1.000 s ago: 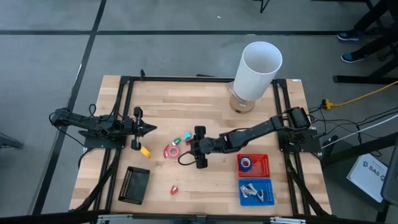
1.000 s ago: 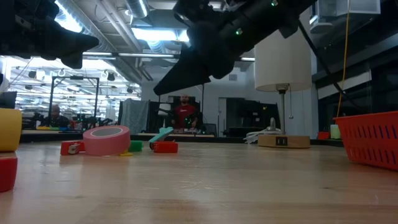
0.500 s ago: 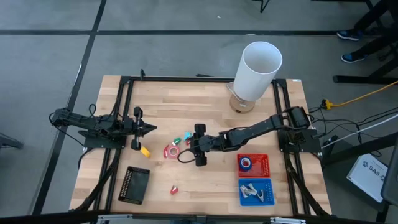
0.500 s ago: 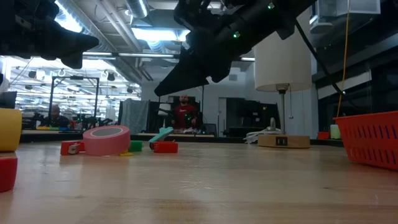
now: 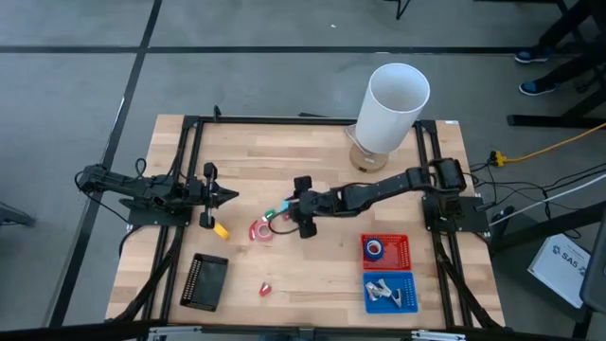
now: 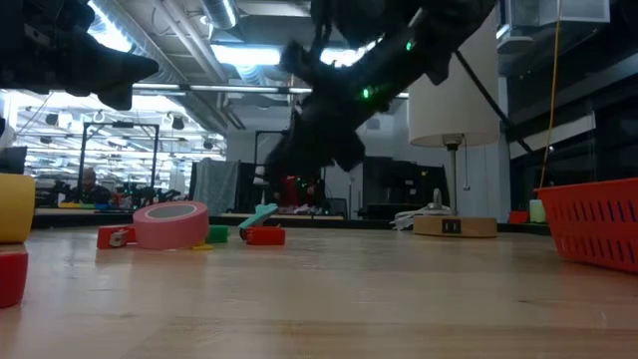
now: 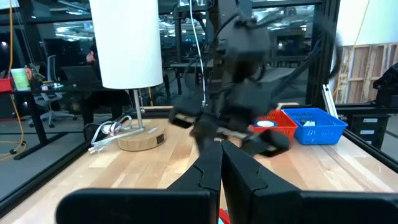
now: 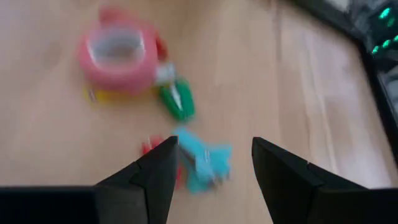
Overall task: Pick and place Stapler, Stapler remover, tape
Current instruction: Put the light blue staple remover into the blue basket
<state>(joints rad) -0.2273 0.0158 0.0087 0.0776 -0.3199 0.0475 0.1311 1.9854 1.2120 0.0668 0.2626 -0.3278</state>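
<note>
- The right gripper point(image 5: 295, 206) is seen near the middle of the wooden table point(image 5: 284, 152), its fingers point(image 8: 149, 174) spread wide with nothing between them.
- In the right wrist view, a light-blue staple remover point(image 8: 202, 160) lies on the wood just ahead of that gripper's fingertips; a green piece point(image 8: 178, 99) and a small red piece point(image 8: 148, 148) lie close by.
- The pink-red tape roll point(image 5: 261, 230) rests flat on the table just beside the right gripper — in the low view it point(image 6: 170, 223) stands next to a small red block point(image 6: 117, 236).
- The blue tape roll point(image 5: 375, 248) sits inside the red basket point(image 5: 401, 248), with a blue basket point(image 5: 408, 283) directly next to it holding a pale metal item.
- The orange-yellow piece point(image 5: 221, 229) lies by the left gripper point(image 5: 230, 196), which is held closed and empty at the table's left side.
- A black tray point(image 5: 205, 280) lies near the front-left corner — a small red piece point(image 5: 265, 288) beside it.
- A large white cylinder point(image 5: 391, 109) stands at the far edge.
</note>
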